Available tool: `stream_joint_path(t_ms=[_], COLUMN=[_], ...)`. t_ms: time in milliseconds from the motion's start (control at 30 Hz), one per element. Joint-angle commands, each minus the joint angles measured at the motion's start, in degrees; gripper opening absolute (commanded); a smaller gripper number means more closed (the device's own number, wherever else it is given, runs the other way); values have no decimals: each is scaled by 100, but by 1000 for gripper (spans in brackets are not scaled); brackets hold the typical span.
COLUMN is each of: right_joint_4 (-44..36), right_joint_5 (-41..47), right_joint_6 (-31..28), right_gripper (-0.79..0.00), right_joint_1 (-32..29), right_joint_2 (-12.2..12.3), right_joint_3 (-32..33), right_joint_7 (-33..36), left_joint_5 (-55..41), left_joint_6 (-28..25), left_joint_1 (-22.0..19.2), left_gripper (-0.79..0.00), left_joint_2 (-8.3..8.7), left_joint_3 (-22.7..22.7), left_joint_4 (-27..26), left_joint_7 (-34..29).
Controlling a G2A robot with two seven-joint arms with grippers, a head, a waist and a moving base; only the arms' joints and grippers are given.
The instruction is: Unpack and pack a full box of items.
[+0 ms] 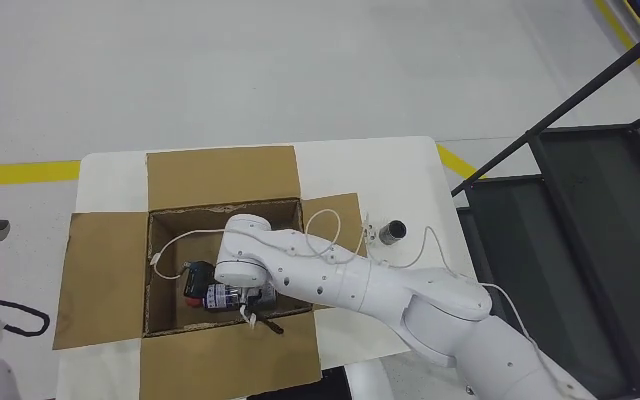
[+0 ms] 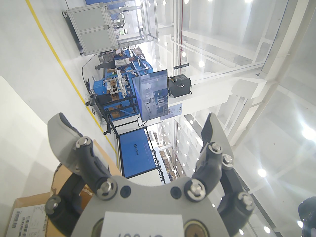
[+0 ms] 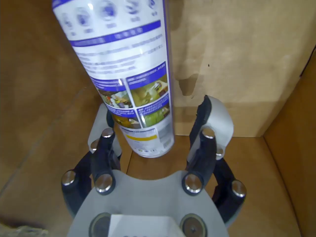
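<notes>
Now: unpacking, I judge; the right arm is down inside the box [image 1: 150, 262].
Can [image 3: 118, 75]: lying flat on the box floor.
Right gripper [image 3: 155, 110]: spread, clamping nothing; the can's near end sits between its fingers, closer to one.
Axis: the can's length runs crosswise to the way the fingers point.
Left gripper [image 2: 134, 124]: spread, empty, pointing upward; the right is nearer.
</notes>
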Motion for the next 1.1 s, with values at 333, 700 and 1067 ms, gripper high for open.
stream_joint_path(t_ms=[333,700,1067], right_joint_4=[217,-289,-307], right_joint_5=[-144,-529,-908], right_joint_6=[79,157,226], right_gripper=[-502,-542,-222], right_joint_1=[81,-107,-336], right_joint_2=[8,314,323], right_joint_3=[260,727,635], right_joint_7=[-81,145,-24], left_joint_5=[0,0,0], left_joint_6=[0,0,0], left_joint_1=[0,0,0], left_gripper=[0,0,0], left_joint_2=[0,0,0], left_joint_3=[0,0,0], left_joint_4=[0,0,0], left_joint_7=[0,0,0])
